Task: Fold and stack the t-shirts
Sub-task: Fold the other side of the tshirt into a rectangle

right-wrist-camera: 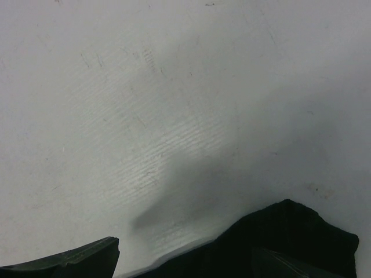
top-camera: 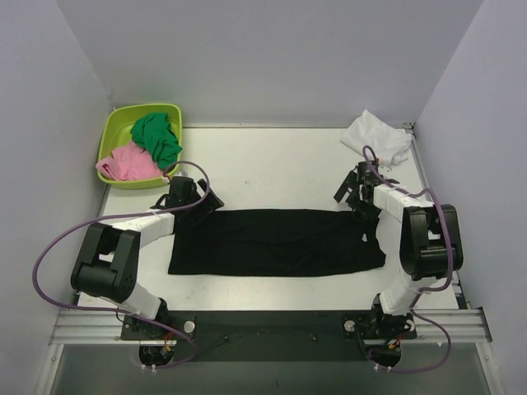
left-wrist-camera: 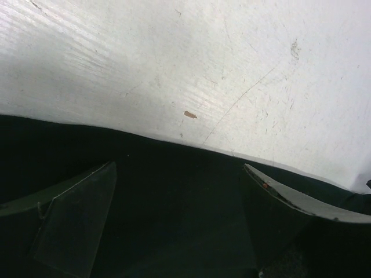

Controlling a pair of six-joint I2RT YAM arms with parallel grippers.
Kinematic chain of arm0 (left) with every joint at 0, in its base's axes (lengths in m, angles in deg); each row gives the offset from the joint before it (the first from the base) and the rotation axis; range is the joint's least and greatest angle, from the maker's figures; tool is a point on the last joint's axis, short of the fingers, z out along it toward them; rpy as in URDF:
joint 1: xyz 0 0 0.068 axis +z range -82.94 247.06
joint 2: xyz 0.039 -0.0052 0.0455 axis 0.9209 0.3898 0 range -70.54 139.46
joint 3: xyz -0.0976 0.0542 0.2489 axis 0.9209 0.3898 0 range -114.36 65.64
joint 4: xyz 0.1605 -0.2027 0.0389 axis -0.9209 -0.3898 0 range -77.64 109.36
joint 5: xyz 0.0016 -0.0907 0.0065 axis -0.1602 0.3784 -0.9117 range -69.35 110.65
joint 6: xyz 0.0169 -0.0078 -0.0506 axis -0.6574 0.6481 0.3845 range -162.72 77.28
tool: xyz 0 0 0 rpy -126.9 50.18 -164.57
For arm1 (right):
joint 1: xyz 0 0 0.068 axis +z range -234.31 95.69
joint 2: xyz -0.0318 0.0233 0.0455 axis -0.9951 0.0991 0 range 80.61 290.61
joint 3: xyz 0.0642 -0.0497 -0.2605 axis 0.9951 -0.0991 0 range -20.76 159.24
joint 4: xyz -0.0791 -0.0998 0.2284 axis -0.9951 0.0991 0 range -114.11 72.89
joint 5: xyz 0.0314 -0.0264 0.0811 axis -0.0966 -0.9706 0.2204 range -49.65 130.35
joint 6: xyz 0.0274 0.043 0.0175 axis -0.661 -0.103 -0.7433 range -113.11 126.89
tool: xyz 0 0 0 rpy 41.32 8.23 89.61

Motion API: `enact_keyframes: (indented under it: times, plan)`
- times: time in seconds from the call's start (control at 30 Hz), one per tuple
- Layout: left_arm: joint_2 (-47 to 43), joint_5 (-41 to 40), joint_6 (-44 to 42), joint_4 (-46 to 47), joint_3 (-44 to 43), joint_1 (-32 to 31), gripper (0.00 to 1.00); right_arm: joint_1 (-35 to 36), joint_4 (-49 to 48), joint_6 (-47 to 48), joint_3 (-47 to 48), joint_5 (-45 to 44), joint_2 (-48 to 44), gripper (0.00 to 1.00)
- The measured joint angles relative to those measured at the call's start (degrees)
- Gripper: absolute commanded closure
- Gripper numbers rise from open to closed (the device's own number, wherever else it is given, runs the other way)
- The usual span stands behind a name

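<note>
Both grippers spread wide over the black t-shirt!
Left gripper, fingers apart, hides its upper-left corner. The shirt lies flat at centre frame. Right gripper, also apart, masks the upper-right corner. The white t-shirt sits folded at upper right.

Pale lilac walls enclose a scuffed white table on three sides — an aluminium rail edges its near side.
</note>
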Motion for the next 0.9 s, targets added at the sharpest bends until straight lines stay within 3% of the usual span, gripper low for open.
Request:
enact_keyframes:
  times: [0.23,0.5,0.83,0.9]
  plan:
    - [-0.15,0.42,-0.02,0.00,0.00,0.22,0.03,1.09,-0.24,1.64,-1.68,-1.66,-3.30,0.00]
    - [-6.99,2.69,-0.42,-6.16,-1.75,-0.04,0.02,13.77,5.18,4.83,-1.03,-1.51,-16.57,0.00]
    - [-13.66,3.43,-4.02,-17.90,-6.27,-0.02,0.03,20.57,10.03,5.90,-2.32,6.32,-18.08,0.33]
    - [-14.60,3.45,-4.35,-18.58,-5.66,0.09,0.03,22.18,10.05,5.92,-2.54,6.91,-17.57,0.34]
